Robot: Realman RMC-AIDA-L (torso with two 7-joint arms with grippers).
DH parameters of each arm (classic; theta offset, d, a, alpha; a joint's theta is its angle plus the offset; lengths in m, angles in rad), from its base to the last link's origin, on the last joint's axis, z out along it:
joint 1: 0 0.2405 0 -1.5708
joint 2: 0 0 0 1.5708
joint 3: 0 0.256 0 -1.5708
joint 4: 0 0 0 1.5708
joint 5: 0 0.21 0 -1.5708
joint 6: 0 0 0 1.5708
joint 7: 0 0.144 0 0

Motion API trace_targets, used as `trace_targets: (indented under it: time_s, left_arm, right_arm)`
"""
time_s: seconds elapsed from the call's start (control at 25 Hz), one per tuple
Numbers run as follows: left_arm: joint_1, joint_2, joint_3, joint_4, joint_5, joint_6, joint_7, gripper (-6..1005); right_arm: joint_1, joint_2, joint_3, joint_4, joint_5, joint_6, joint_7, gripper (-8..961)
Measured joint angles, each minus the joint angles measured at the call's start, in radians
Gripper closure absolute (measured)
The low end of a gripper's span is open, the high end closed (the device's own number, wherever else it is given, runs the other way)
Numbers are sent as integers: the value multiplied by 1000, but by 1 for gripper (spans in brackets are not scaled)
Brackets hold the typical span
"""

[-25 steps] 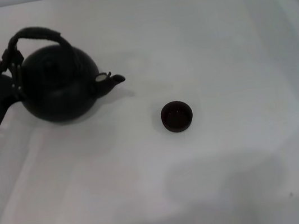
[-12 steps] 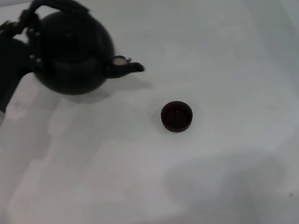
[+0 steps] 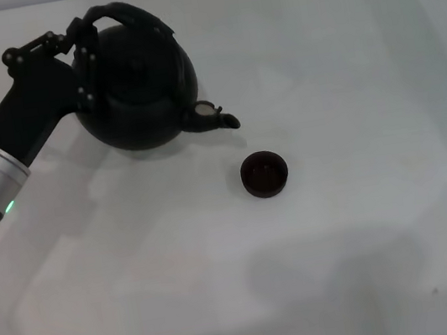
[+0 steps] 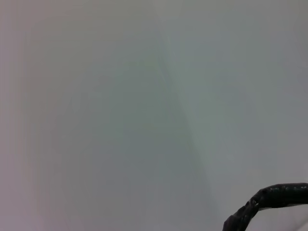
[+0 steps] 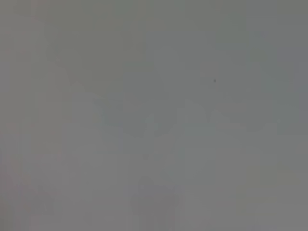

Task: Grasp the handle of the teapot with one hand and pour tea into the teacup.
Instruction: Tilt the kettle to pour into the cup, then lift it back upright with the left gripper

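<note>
While clamped by the left claw (image 3: 84,49) at the near end of the handle (image 3: 127,14), teapot (image 3: 136,88) held up off the worktop (image 3: 344,72), spout (image 3: 214,119) aimed toward the teacup (image 3: 264,174) and stopping short of it. Carrying step in hand, pouring not yet begun. Next: bring the spout over the teacup's mouth, then tip slowly forward, keeping the grip firm against swing. Teacup alone near mid-worktop. Right claw out of sight.
</note>
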Motion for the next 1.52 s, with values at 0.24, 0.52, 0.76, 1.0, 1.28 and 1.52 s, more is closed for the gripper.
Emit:
trace_targets:
  time_s: [0.24, 0.52, 0.76, 1.0, 1.28, 1.52]
  left_arm:
    - [1, 0, 0, 6, 59, -12, 50, 895]
    - [-8, -1, 0, 12, 83, -42, 84, 896]
    - [-25, 2, 0, 9, 89, -44, 101, 895]
    - [-44, 1, 0, 11, 116, -45, 149, 895]
    - [-50, 0, 0, 12, 124, -45, 200, 896]
    - [-46, -1, 0, 33, 124, -37, 265, 897]
  right_arm:
    - [1, -2, 0, -3, 0, 0, 0, 117]
    - [1, -1, 0, -1, -2, 1, 1, 117]
    - [1, -3, 0, 0, -2, 0, 2, 117]
    - [1, -2, 0, 0, -2, 0, 2, 117]
    - [1, -2, 0, 0, -2, 0, 2, 118]
    - [1, -2, 0, -2, -2, 0, 2, 118]
